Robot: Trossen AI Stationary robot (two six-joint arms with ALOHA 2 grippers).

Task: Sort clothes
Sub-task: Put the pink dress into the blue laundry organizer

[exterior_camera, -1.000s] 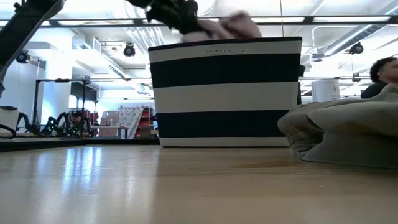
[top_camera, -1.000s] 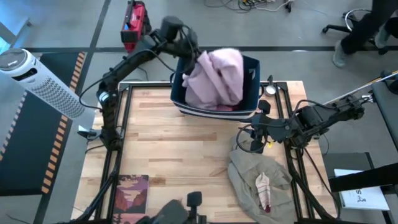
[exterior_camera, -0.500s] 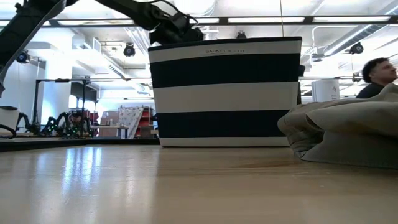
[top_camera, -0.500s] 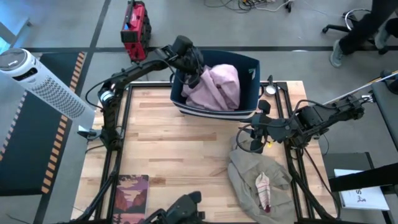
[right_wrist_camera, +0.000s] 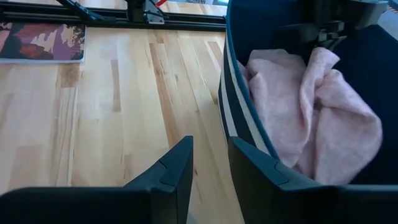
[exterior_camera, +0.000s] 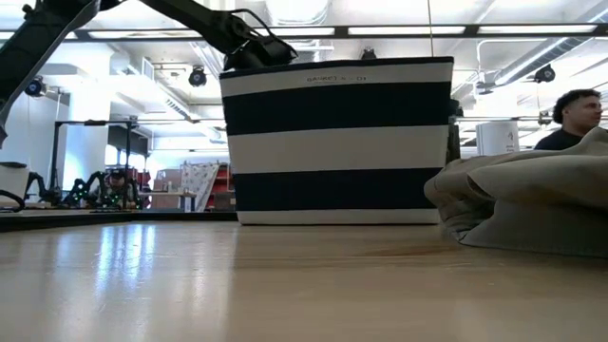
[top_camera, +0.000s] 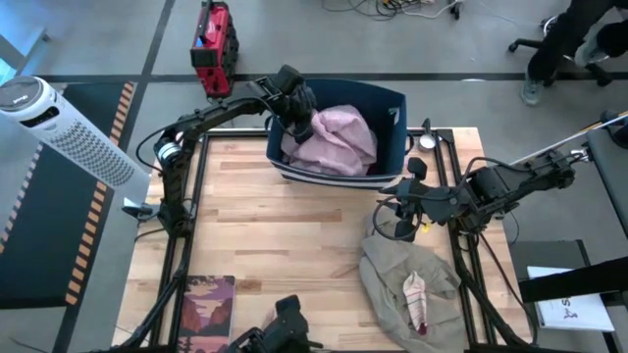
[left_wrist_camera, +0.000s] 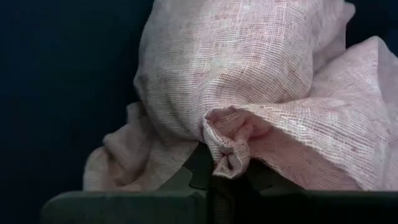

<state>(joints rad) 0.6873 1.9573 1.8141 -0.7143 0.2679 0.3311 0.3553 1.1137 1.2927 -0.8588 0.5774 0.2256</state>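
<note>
From above, a navy bin (top_camera: pixel 392 103) with a striped outer wall stood at the far middle of the butcher-block table (top_camera: pixel 265 235). A pale pink garment (top_camera: pixel 334 137) lay heaped inside it. The left gripper (top_camera: pixel 297 116) reached over the bin's left rim, down against that garment. The right gripper (top_camera: pixel 392 218) hung over the table's right side, between the bin and a beige-khaki garment (top_camera: pixel 402 275) crumpled at the near right. A small pink and maroon piece (top_camera: pixel 417 299) lay on top of the khaki heap. A reddish-brown book (top_camera: pixel 206 306) lay flat at the near left corner. Off the table were a white tower fan (top_camera: pixel 59 123) at left and a red box (top_camera: pixel 211 34) on the floor behind.

At table height, the striped bin (exterior_camera: pixel 337 138) blocked the middle of the room beyond. The khaki garment (exterior_camera: pixel 532 204) filled the right edge. A seated person (exterior_camera: pixel 575 119) showed behind it.

In the left wrist camera, the left fingers were closed, pinching a bunched fold of pink cloth (left_wrist_camera: pixel 249 112) against the bin's dark inside.

In the right wrist camera, the right fingers (right_wrist_camera: pixel 180 165) stood slightly parted with nothing between them, over bare wood beside the bin wall (right_wrist_camera: pixel 233 118). The pink garment (right_wrist_camera: pixel 311 112) lay inside, the other arm's gripper (right_wrist_camera: pixel 329 31) on it, and the book (right_wrist_camera: pixel 40 40) lay far off.
</note>
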